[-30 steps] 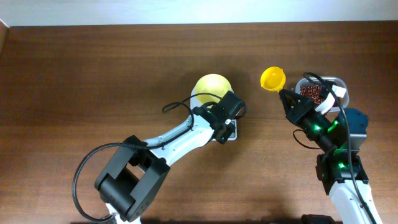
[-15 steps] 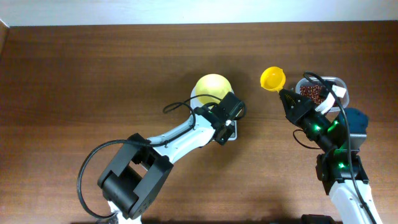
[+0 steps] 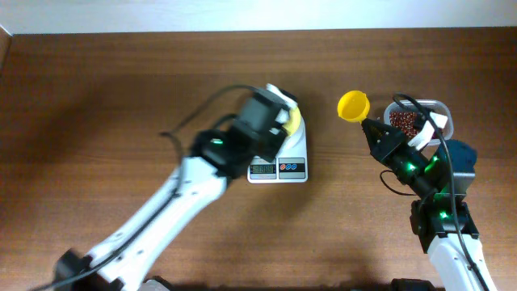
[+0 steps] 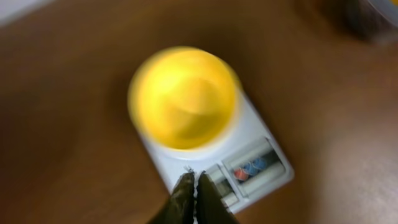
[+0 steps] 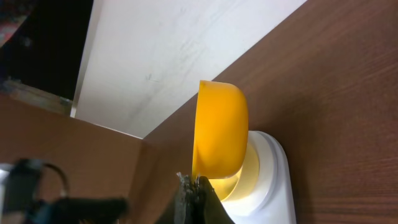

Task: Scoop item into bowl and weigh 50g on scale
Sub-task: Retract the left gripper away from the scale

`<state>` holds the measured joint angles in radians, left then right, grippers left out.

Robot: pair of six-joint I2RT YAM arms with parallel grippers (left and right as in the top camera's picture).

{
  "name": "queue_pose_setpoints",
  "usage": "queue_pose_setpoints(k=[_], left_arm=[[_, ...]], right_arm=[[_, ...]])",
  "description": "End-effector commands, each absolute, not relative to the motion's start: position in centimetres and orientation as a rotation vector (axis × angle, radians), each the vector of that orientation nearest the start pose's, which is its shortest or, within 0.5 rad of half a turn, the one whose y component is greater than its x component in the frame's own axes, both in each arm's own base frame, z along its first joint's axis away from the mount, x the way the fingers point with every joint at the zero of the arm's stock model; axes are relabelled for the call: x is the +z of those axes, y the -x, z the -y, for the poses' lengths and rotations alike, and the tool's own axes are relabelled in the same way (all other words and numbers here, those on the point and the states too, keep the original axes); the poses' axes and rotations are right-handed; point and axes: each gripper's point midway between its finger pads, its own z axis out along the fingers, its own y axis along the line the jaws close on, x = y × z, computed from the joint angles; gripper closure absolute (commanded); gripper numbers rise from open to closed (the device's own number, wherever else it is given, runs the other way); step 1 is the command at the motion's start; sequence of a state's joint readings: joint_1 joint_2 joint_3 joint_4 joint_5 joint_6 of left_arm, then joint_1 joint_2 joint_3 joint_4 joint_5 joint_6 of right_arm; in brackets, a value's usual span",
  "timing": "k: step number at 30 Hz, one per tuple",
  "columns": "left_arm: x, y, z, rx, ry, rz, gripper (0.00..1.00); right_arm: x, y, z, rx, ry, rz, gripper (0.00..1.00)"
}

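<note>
**Overhead view with both wrist views.** A brown wooden surface (image 3: 89, 89) carries everything.

- **Left arm:** The left arm (image 3: 198, 174) is blurred. It reaches from the lower left of the frame to the centre, where its head covers most of the bowl.
- **Left fingers:** In the left wrist view the left fingers (image 4: 183, 200) stand together at the bottom edge. Nothing is between them, and they are above the display edge of the scale.
- **Bowl and scale:** The bowl (image 4: 183, 96) is pale yellow and sits on the scale (image 3: 292, 149), at the end away from the display. Its inside reads plain yellow, though the picture is blurred. The red and blue buttons (image 4: 252, 169) lie along the scale's near edge.
- **Scoop:** Right of centre is the yellow scoop (image 3: 353, 105), between the scale and the container. The right fingers (image 5: 205, 200) are clamped on it at its handle side. In the right wrist view its cup is turned on its side.
- **Beans:** At the upper right the beans (image 3: 406, 121) form a dark red-brown heap inside the clear container (image 3: 442, 107), beside the right arm.
</note>
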<state>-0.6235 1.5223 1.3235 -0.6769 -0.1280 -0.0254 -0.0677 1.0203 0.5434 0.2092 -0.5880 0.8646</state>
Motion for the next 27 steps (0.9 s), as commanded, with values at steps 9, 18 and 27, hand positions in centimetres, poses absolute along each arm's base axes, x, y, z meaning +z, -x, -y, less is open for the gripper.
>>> queue_pose_setpoints(k=[9,18,27], left_arm=[[22.8,-39.5,9.1,0.014,-0.253,-2.376,0.73],[22.6,-39.6,7.3,0.036,-0.205,-2.395,0.26],[21.9,-38.2,7.0,0.047,-0.215,-2.451,0.01]], right_arm=[[20.3,-35.3,-7.0,1.054,-0.452,-1.932,0.96],[20.1,-34.2,-9.5,1.224,-0.332,-1.980,0.96],[24.9,-29.5,-13.9,1.492,0.221,-1.848,0.96]])
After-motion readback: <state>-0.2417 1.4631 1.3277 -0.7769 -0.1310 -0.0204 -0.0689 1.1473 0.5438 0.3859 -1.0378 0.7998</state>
